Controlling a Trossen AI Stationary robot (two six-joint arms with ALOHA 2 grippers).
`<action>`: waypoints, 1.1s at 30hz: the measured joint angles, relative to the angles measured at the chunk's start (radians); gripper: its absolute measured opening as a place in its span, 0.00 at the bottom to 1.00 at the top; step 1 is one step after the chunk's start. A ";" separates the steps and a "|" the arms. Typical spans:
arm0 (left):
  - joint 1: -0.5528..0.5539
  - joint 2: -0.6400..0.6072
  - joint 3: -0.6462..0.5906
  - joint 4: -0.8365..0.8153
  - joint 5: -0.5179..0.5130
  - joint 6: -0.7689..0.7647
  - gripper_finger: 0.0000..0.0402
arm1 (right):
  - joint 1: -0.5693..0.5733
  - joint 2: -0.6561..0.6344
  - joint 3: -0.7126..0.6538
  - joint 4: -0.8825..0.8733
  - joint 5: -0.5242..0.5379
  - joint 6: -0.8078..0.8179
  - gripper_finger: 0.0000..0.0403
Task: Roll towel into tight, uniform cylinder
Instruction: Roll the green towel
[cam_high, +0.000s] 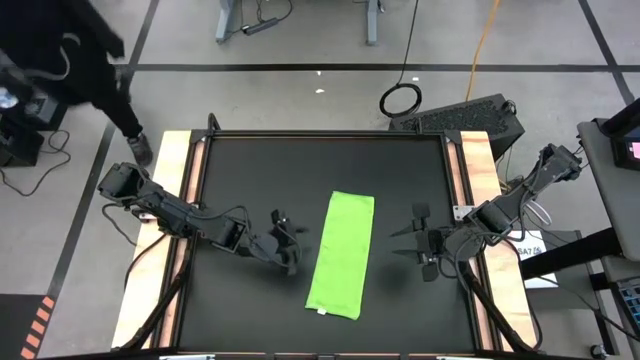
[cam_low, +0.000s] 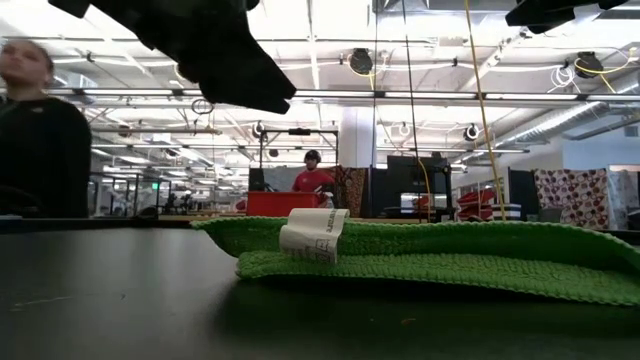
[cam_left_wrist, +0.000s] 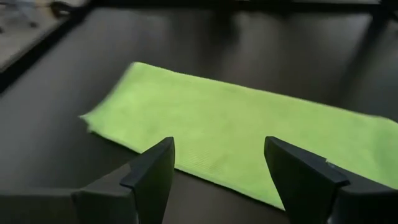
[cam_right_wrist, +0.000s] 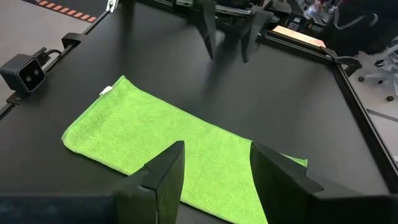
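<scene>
Both dark six-joint arms are reaching in from their own sides of the table, elbows bent, wrists pointed toward the middle. The left arm's dark two-finger gripper (cam_high: 288, 245) sits low over the surface, and its fingers (cam_left_wrist: 152, 174) are spread wide apart with a clear gap between them. Over on the other side, the right arm's dark two-finger gripper (cam_high: 418, 243) faces it, fingers (cam_right_wrist: 163, 174) also parted, nothing pinched between either pair.
</scene>
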 joint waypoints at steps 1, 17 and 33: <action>0.000 0.000 0.000 0.005 -0.018 -0.009 0.64 | 0.000 0.000 0.000 0.000 0.000 0.000 0.43; 0.000 0.000 0.001 0.083 -0.167 -0.044 0.64 | 0.000 0.000 0.000 0.000 0.000 0.000 0.43; 0.000 0.000 0.002 0.209 -0.154 -0.044 0.64 | -0.001 0.001 0.000 0.066 0.000 0.000 0.43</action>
